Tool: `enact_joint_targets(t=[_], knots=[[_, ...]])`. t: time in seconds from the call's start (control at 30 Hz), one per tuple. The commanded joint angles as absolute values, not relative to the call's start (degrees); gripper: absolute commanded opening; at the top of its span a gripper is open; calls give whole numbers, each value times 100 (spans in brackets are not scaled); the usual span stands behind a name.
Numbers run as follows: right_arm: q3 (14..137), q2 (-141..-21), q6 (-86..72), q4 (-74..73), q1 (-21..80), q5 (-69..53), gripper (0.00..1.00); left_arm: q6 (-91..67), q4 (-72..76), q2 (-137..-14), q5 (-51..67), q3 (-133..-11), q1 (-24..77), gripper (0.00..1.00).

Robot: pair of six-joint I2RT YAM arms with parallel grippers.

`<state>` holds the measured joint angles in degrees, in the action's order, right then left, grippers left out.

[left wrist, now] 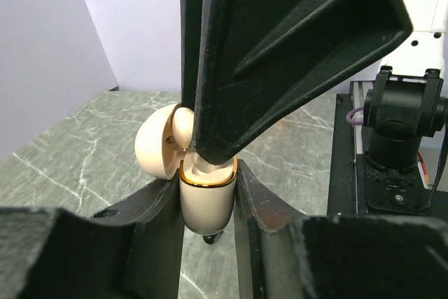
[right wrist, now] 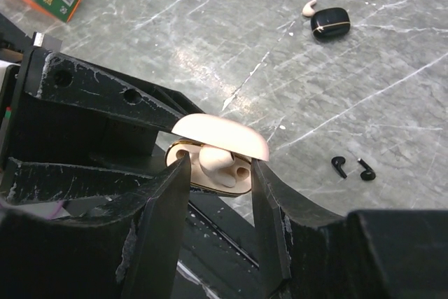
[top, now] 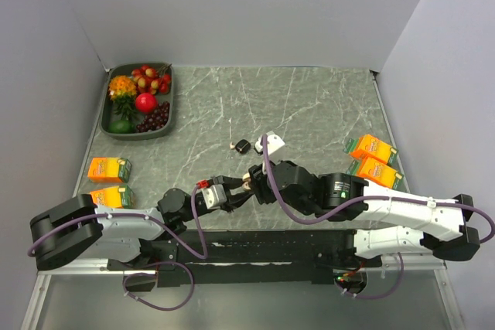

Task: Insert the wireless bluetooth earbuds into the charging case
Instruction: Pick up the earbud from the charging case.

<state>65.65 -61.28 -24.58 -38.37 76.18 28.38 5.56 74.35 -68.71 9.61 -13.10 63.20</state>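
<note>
DESK: What sat nearest the lens?
PHOTOGRAPHER: The left gripper, clamped on an open cream case by the bench's near edge. The right gripper, jaws apart, straddled a pale earbud inside.
DESK: And the black set?
PHOTOGRAPHER: Mid-bench, beyond both grippers. The charging case lay closed and the black earbuds lay loose, nearer the grippers.

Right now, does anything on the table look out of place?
Yes. Two black earbuds lie loose on the table, apart from the black case, which is shut. A beige earbud lies beside that black case, though the beige case is open in the left gripper.
</note>
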Motion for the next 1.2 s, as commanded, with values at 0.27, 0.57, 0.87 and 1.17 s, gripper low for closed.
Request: enact_joint_targets(t=[0.27,0.57,0.87,1.17], knots=[[6750,-6161,-2479,-3832,7576,3173,35,571,10081,-6794,1002,-1327,6390,1],[6434,-5836,-2487,-3648,7567,3234,3,545,10099,-6794,958,-1345,6407,1],[5591,-4571,-2031,-2699,7585,3243,0,756,10072,-6759,818,-1388,6407,1],[3650,-2708,-862,152,7594,2330,0,1081,10055,-6803,984,-1626,6399,1]])
